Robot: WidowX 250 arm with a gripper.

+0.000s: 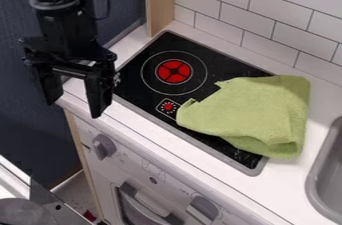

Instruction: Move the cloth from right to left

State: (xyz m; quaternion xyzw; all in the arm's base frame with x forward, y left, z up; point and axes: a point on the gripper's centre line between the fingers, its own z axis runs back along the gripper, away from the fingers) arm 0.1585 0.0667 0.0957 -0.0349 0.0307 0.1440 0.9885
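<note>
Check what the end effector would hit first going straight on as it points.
Likely the white countertop, near its front corner; depth is unclear, so the end effector might pass it.

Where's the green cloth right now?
In the camera view, the green cloth lies crumpled over the right part of the black cooktop, spilling onto the white counter, between the red burner and the grey sink.

Cam high, front of counter (286,181), angled down twd cooktop (217,64), fairly close.
</note>
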